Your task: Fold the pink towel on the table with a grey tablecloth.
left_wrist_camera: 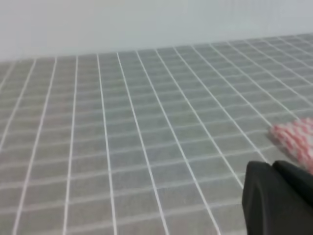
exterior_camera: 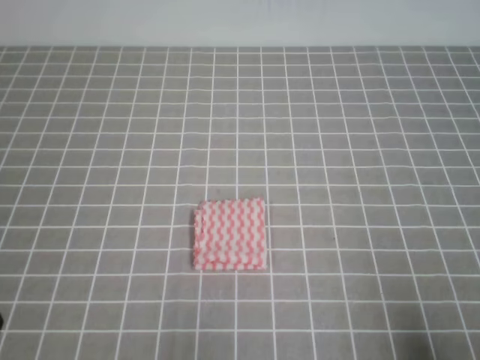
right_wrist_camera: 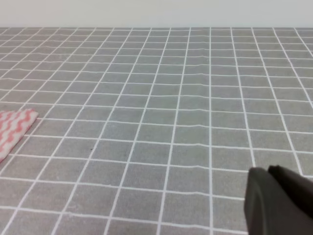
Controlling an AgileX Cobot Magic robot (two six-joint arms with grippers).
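Near the front middle of the grey gridded surface (exterior_camera: 112,135) lies the pink towel (exterior_camera: 230,234), flat and folded into a small rectangle, its left edge showing stacked layers. From high up, neither of my arms reaches into view around it. Through my left wrist camera I see a corner of the towel (left_wrist_camera: 298,139) at the right edge, just beyond a dark part of my left claw (left_wrist_camera: 276,200). Through my right wrist camera a towel corner (right_wrist_camera: 13,128) sits at the far left, well apart from my right claw (right_wrist_camera: 279,203). Only a dark piece of each claw shows, so I cannot tell how wide either stands.
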